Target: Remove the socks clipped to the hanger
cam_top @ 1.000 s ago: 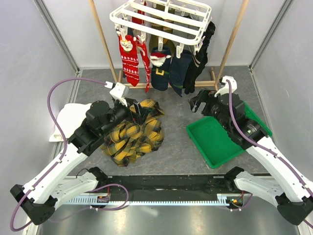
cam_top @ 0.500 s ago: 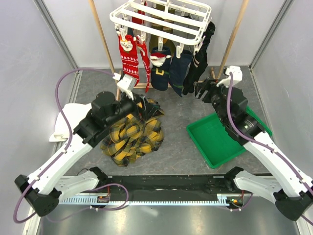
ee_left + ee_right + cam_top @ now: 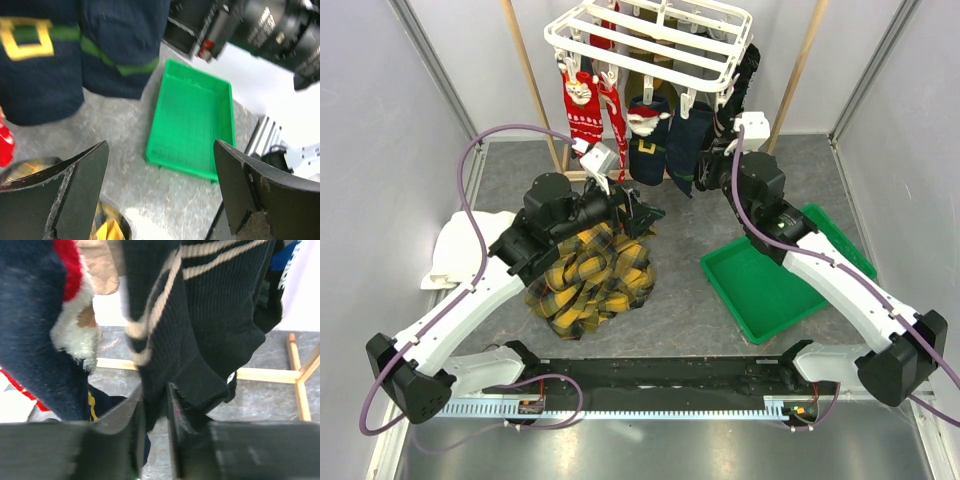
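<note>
Right wrist view has the right gripper [image 3: 155, 412] pinched on the lower end of a black ribbed cream-striped sock [image 3: 210, 315], hung from the white slatted plastic hanger [image 3: 650, 42] at twelve o'clock. Thin bite: a tug might slip off or swing the hanger. Left gripper [image 3: 160, 185] gapes empty.

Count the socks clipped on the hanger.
5 clearly: two red socks at the hanger's front left, navy Santa sock, plain navy sock, then black sock at the right, pinched by the right gripper. More hang behind them, mostly hidden.
</note>
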`<state>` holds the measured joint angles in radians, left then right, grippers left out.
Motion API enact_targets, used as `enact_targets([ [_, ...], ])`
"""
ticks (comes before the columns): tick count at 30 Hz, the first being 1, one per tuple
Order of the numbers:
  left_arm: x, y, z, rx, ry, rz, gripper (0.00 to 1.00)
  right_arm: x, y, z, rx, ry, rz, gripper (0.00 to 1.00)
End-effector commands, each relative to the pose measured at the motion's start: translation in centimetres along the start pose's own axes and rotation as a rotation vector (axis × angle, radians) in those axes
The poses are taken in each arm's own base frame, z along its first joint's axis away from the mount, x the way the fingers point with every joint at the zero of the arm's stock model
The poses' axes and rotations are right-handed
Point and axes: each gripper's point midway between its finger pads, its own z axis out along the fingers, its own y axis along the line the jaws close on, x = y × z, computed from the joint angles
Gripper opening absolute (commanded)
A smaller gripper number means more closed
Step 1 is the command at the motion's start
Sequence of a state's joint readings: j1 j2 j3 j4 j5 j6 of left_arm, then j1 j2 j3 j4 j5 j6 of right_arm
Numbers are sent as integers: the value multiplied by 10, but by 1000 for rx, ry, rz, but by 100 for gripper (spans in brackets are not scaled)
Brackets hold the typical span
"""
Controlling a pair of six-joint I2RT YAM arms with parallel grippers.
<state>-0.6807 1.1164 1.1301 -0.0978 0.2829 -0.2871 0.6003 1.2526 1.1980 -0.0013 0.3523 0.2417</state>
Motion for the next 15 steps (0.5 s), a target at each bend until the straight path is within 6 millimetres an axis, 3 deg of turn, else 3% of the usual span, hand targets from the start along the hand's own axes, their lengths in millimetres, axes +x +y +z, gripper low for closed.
enact_targets([
  [1, -32, -25, -23, 86, -118, 80, 92, -38, 9, -6, -32, -91, 19, 24],
  [6, -34, -29, -29, 100, -157, 80, 92, -53, 6, -32, -32, -99, 134, 0],
  [8, -34, -31, -29, 114, -152, 79, 92, -63, 6, -45, -50, -121, 176, 0],
  [15, -31, -30, -27, 112, -144, 77, 92, -74, 40, -80, -272, -87, 222, 0],
])
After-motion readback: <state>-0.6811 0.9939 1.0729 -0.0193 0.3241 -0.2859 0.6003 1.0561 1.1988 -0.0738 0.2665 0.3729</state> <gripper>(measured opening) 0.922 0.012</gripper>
